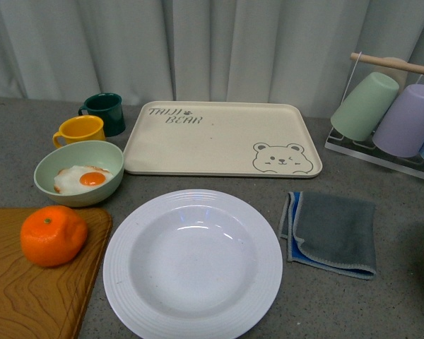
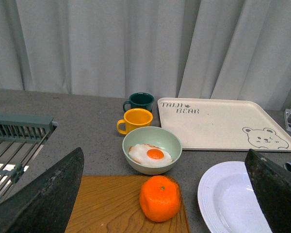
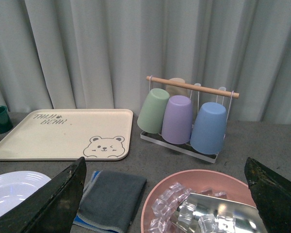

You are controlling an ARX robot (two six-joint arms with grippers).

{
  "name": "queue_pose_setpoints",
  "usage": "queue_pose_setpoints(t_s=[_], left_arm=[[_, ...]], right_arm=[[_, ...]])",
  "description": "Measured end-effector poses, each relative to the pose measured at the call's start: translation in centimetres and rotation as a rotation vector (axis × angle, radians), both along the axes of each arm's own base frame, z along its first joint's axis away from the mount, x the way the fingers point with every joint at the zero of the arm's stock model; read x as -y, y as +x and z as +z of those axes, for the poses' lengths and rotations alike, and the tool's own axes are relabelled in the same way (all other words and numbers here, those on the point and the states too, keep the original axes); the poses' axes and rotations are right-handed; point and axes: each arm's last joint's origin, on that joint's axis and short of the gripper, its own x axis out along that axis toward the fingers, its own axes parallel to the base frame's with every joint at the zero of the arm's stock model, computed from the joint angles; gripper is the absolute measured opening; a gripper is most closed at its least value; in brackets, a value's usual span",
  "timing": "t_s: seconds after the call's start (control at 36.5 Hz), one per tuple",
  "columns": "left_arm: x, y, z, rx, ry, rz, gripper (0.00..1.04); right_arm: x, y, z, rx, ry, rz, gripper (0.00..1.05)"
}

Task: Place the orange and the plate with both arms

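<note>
Firstly, counted one orange, sat toward the far right of one wooden board at the near left corner of the bench. Counted one plate, white and empty, flat on the bench at the middle of its near edge, just beside the board's right edge; could not tell whether touching.

Logged one pale green bowl with one fried egg inside, just beyond the board's far edge. Tallied two mugs further back toward the far left: one yellow mug, one dark green mug. Noted one cream bear tray, bare, beyond the plate. Found one folded cloth right of the plate: grey on one side, blue on the other.

Counted four upturned cups on one rack at the far right: green cup, purple cup, blue cup, beige cup behind. Logged one pink bowl at the near right corner, holding ice cubes, too jumbled to count.

Found left gripper with both fingers spread wide, pinching nothing, clear of the orange. Found right gripper likewise: fingers spread wide, touching nothing.
</note>
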Motion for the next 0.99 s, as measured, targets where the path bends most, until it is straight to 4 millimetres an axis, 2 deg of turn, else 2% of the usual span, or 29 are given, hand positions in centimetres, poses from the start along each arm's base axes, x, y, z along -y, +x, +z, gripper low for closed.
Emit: queue_pose_setpoints(t_s=[0.99], left_arm=[[0.0, 0.0, 0.0, 0.0, 0.0, 0.0, 0.98]], right_arm=[[0.0, 0.0, 0.0, 0.0, 0.0, 0.0, 0.95]])
